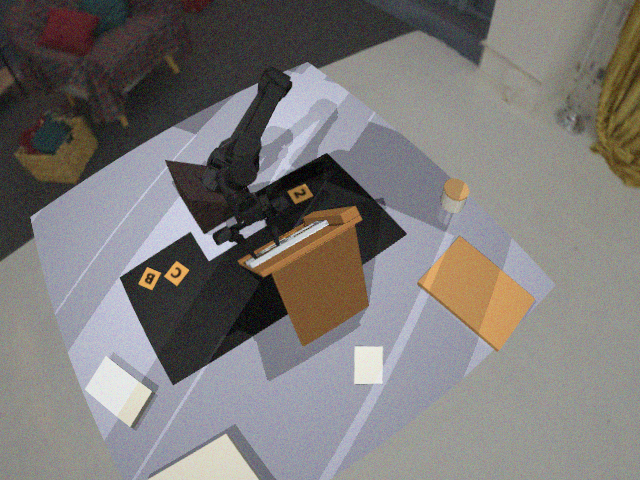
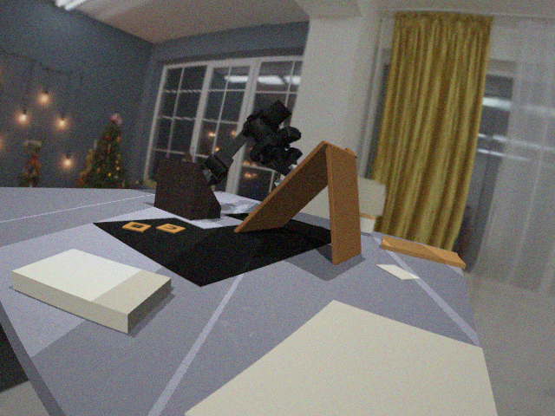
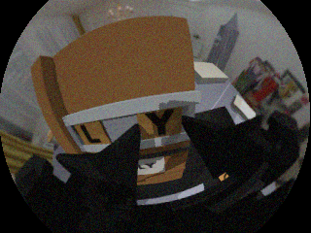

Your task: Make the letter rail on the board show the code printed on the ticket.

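Note:
My gripper (image 1: 266, 249) (image 3: 161, 122) is shut on the Y tile (image 3: 159, 127), one finger on each side. In the wrist view the Y tile sits between the two pale strips of the rail (image 1: 310, 231) (image 3: 126, 110), near its right-hand end. An L tile (image 3: 92, 133) is in the rail toward the left end, with a gap between it and Y; the left finger partly covers that stretch. The ticket (image 3: 152, 166) shows below the rail, its print mostly hidden and unreadable. Loose tiles B (image 1: 149, 277) (image 2: 136, 226), C (image 1: 176, 272) (image 2: 170, 228) and 2 (image 1: 300, 193) lie on the black mat.
The leaning wooden board (image 1: 323, 289) (image 2: 344, 205) (image 3: 126, 63) stands over the black mat (image 1: 170, 351) (image 2: 201, 263). A dark wedge block (image 1: 193, 193) (image 2: 183, 190) is beside the arm. An orange-topped cylinder (image 1: 454, 196), an orange slab (image 1: 475, 289) and pale blocks (image 1: 118, 390) (image 2: 89, 286) lie farther out.

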Controlling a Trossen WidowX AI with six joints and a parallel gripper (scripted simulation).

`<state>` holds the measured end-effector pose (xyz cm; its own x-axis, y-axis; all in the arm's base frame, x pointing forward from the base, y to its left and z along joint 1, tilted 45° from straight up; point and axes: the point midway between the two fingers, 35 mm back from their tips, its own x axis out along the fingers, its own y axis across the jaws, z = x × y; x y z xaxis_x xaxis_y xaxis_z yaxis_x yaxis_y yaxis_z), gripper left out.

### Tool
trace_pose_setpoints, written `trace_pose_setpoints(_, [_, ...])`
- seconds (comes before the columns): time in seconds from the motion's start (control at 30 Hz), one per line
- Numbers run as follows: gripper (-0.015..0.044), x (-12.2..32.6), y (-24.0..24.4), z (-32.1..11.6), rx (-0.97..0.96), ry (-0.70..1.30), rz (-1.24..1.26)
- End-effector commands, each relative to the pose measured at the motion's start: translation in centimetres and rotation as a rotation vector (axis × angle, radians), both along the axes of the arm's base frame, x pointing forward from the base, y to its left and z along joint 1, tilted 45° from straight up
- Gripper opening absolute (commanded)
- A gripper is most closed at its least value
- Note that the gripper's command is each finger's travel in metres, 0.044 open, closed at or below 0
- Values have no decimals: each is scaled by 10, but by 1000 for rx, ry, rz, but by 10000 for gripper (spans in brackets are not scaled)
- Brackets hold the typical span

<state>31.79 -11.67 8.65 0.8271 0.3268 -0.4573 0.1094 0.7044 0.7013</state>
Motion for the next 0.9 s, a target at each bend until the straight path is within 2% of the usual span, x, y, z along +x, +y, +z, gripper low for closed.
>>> trace_pose_setpoints(0.0, [0, 0, 2, 4, -3, -2, -5])
trace_pose_setpoints(0.87, [0, 2, 13, 15, -2, -2, -5])
